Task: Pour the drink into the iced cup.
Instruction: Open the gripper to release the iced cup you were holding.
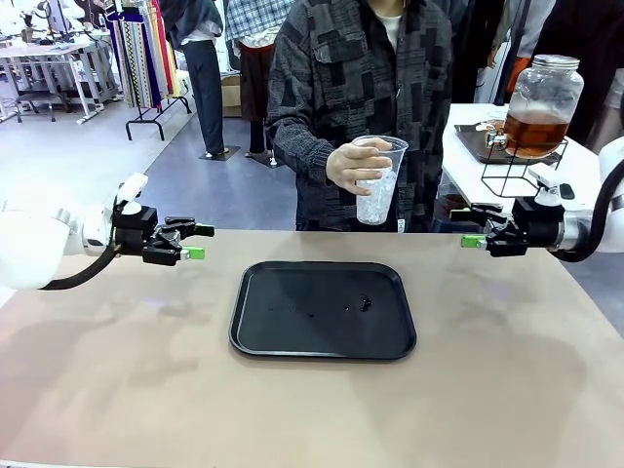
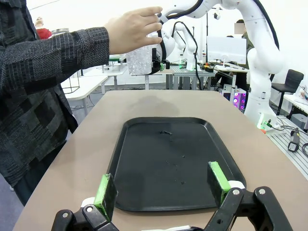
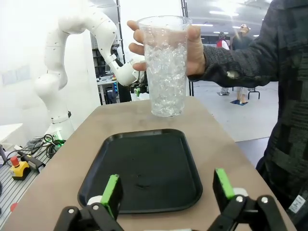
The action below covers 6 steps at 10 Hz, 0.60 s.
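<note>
**Caller:** Where are we with the cup?

**Me:** A person's hand (image 1: 353, 164) holds the iced cup (image 1: 378, 182) in the air over the far edge of the desk (image 1: 117, 390), above the black tray (image 1: 322, 310) and not touching it. Plenty of ice inside, no liquid that I can see.

**Caller:** And your ends?

**Me:** My left gripper (image 1: 191, 243) hangs released at the left edge, my right gripper (image 1: 476, 232) the same at the right edge. Both stand wide and hold nothing.

**Caller:** The drink?

**Me:** It's amber, sitting in the jar dispenser (image 1: 539, 105) on a wire stand, on the side table beyond the desk's far right corner.

**Caller:** So how do you play it?

**Me:** I reckon my right gripper takes the cup. Close low on the wall, below those fingers, gently since it's thin plastic, and keep it upright on the way to the spigot.
</note>
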Available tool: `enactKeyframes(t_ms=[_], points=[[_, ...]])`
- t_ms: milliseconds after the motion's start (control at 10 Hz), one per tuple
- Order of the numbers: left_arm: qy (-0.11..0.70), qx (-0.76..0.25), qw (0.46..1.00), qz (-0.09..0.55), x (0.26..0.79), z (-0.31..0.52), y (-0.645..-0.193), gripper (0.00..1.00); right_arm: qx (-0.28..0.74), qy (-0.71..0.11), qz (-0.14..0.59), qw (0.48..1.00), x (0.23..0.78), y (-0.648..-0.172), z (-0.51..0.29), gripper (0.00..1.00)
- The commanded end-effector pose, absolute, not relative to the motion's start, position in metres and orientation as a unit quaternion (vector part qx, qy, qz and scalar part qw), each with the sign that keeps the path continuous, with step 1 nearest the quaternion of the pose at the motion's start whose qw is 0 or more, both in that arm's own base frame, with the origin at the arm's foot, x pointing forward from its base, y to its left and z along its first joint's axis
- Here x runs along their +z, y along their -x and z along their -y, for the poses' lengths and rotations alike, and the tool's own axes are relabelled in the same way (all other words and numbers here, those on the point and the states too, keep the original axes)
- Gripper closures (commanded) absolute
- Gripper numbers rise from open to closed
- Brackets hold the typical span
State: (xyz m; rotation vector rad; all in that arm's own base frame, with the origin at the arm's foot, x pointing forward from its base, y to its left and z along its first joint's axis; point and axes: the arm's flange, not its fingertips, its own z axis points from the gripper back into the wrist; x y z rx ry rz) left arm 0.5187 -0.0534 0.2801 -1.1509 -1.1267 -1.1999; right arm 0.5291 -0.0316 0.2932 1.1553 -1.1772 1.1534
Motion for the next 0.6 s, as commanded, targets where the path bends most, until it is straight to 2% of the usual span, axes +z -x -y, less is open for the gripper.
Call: enactKeyframes(t_ms=[0,500], points=[[0.482,-0.505,0.537,0.474,0.2821,0.0536,-0.5178,0.00,0.484,-0.485,0.494,0.535,0.2942,-0.5290,0.0323,0.00],[0.482,-0.505,0.537,0.474,0.2821,0.0536,-0.5178,0.00,0.484,-0.485,0.494,0.535,0.2942,-0.5290,0.0323,0.00]])
